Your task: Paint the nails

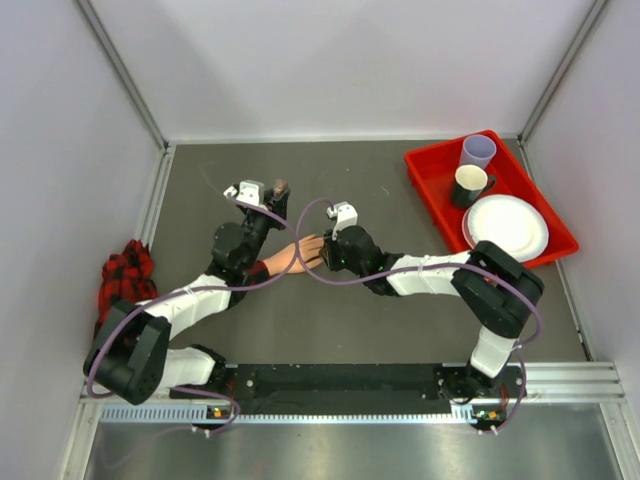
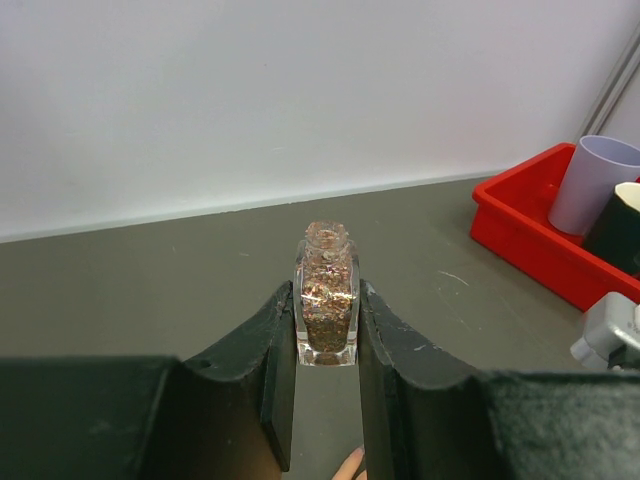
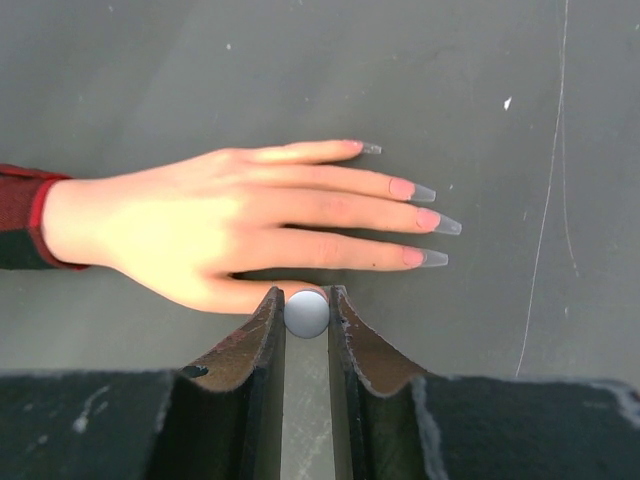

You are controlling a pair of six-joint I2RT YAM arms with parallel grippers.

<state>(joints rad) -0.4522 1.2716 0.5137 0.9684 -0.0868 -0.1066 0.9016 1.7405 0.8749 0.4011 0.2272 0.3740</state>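
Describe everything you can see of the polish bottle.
The bottle is small, square and of clear glass, filled with coppery-pink glitter. Its short neck is open; no cap sits on it. It stands upright, clamped on two sides by the left gripper, over the grey table. Its base is well clear of the table. The right gripper holds a round grey piece, perhaps its cap.

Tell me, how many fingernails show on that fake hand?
4, at the fingertips of the mannequin hand: top nail, second nail, third nail, bottom nail. The thumbnail may hide behind the right gripper.
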